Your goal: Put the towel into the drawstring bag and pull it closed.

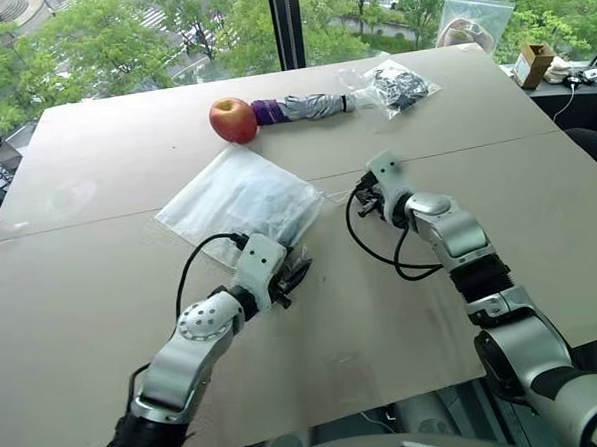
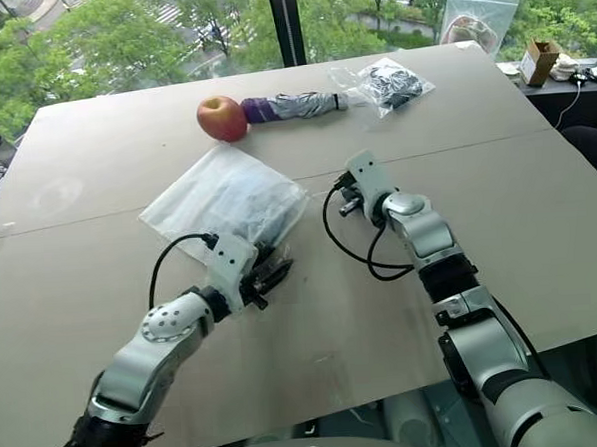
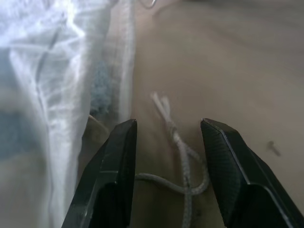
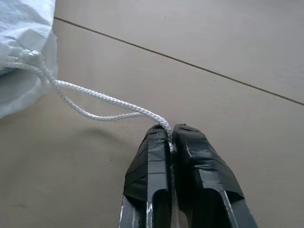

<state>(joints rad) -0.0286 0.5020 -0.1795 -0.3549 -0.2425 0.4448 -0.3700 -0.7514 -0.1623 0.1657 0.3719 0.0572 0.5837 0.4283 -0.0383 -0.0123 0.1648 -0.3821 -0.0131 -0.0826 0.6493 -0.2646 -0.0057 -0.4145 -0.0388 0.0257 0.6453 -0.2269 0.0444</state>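
the thin white see-through drawstring bag (image 1: 242, 198) lies soft and light on the tan surface (image 1: 102, 294) with the blue towel (image 3: 100, 90) inside, so hold its cords: right jaws pinch one white cord (image 4: 102, 102), left jaws gape round another (image 3: 183, 156).

You get even, bright daylight from the windows (image 1: 118, 33) behind the worktop (image 1: 102, 304), with soft, faint shadows and no harsh glare. In your left wrist view the drawstring bag (image 3: 52, 85) is blurred; the right wrist view is sharp.
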